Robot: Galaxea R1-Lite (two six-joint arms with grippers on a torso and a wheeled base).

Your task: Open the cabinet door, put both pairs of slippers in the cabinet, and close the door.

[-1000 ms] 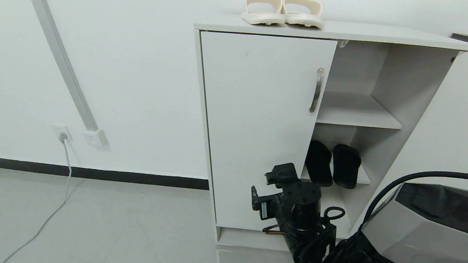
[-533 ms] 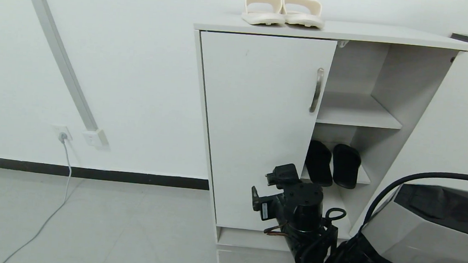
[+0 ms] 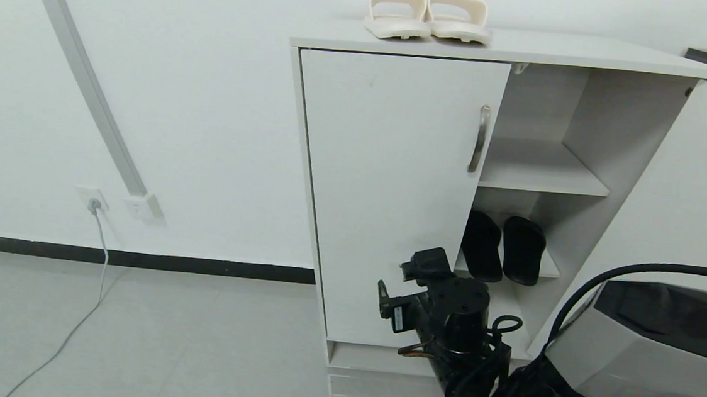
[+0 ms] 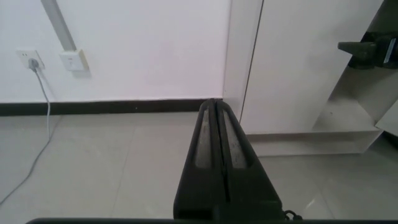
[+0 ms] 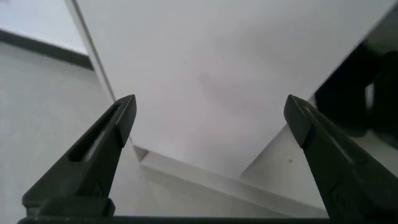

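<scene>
A white cabinet (image 3: 391, 195) stands against the wall, its left door shut and its right door (image 3: 695, 181) swung open. A beige pair of slippers (image 3: 428, 14) rests on the cabinet top. A black pair of slippers (image 3: 502, 248) sits on the lower shelf inside. My right gripper (image 3: 407, 277) is open, low in front of the shut left door, with nothing between its fingers (image 5: 112, 143). Its dark tip (image 4: 367, 53) also pokes in beside the cabinet. My left gripper (image 4: 216, 109) is shut on nothing, above the floor left of the cabinet.
A metal handle (image 3: 478, 139) runs down the shut door's right edge. The upper shelf (image 3: 538, 175) lies above the black pair. A wall socket with a grey cable (image 3: 95, 206) is at the left, with open tiled floor (image 3: 127, 345) below.
The whole head view has shifted slightly. The right gripper, the slippers and the doors stay where they were.
</scene>
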